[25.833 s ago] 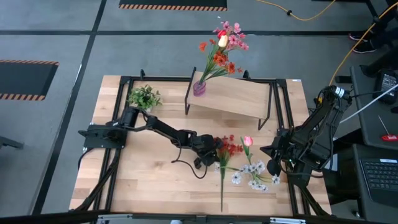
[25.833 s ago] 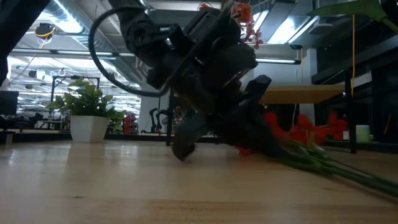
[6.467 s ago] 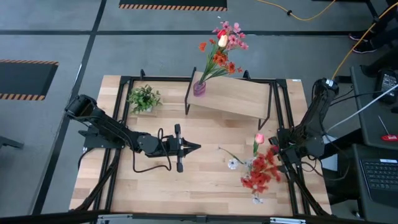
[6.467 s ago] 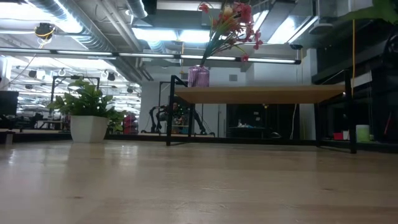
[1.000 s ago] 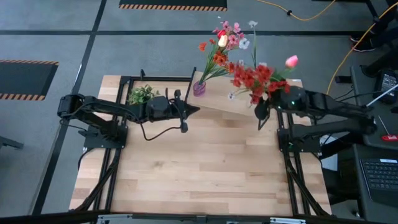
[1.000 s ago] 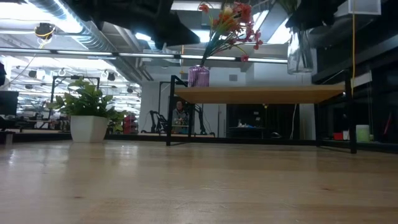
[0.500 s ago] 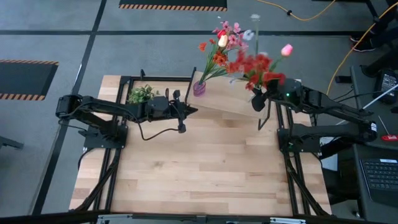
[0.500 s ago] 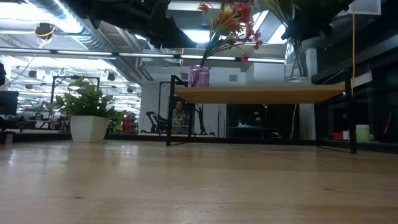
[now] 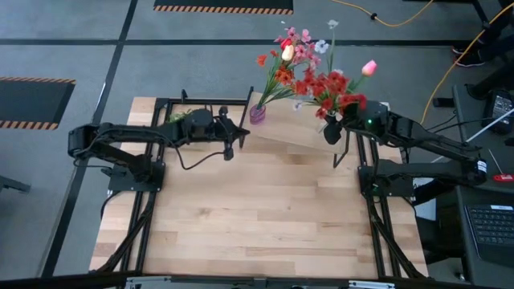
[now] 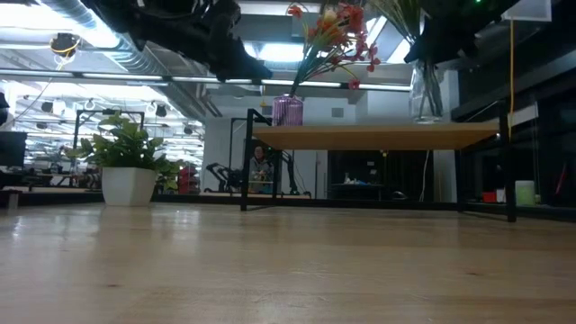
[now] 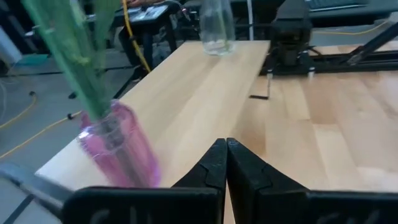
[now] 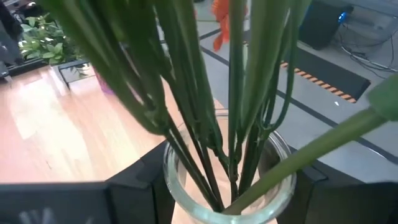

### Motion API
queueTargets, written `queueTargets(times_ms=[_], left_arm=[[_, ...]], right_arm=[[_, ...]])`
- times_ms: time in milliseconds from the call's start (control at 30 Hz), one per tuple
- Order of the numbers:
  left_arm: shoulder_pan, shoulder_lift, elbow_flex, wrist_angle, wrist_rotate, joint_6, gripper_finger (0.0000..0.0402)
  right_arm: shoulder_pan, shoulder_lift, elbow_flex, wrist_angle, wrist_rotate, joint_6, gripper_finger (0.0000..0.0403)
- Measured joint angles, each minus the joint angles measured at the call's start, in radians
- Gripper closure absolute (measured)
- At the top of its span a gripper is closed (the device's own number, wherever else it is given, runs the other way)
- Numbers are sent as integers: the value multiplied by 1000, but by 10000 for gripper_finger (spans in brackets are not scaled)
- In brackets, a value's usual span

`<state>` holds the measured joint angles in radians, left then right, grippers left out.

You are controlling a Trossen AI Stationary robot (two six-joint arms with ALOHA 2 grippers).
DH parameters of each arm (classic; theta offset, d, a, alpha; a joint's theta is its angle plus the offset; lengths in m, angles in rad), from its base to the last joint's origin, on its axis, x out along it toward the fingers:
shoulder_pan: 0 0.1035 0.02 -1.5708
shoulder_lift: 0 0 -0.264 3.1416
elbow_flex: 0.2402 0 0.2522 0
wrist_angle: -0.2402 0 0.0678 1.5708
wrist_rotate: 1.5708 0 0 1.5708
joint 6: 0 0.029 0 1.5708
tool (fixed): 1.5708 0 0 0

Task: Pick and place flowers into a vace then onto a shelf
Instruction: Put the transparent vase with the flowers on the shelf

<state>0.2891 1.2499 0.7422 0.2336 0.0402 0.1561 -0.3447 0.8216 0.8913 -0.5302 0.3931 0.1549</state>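
Note:
My right gripper (image 9: 329,132) is shut on a clear glass vase (image 10: 427,90) of red, pink and white flowers (image 9: 333,87), held over the right end of the shelf (image 9: 297,132). A purple vase (image 9: 257,114) with more flowers (image 9: 285,56) stands by its base on the shelf's left end. My left gripper (image 9: 243,133) is shut with nothing in it. It hovers just on the near side of the purple vase (image 11: 118,152), level with it. My right gripper pinches the glass vase between its two fingers (image 12: 140,177), one on each side of the upper wall just under the rim (image 12: 171,186). The fingers come about level from the table's right side. The vase is upright, its base (image 10: 427,117) at the shelf top; whether it rests there I cannot tell.
A small green plant in a white pot (image 10: 126,166) stands at the table's far left, partly under my left arm. The shelf's black legs (image 10: 245,166) stand on the tabletop (image 9: 265,217), whose near half lies bare.
My right gripper has carried the glass vase a little toward the table's left and down until its base is at the shelf top; the vase stays upright. My left gripper, still shut, has swung toward the far edge, closer to the purple vase.

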Motion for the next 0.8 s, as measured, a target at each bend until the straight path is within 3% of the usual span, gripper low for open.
queueTargets(times_ms=[233,500,800], left_arm=[[24,0,0,0,21,14,400],[23,0,-1,0,47,15,397],[21,0,-1,1,47,15,397]], right_arm=[[0,-33,-83,118,-39,-36,217],[-22,-88,-95,98,-35,-32,217],[-32,-61,-95,64,-37,-3,217]])
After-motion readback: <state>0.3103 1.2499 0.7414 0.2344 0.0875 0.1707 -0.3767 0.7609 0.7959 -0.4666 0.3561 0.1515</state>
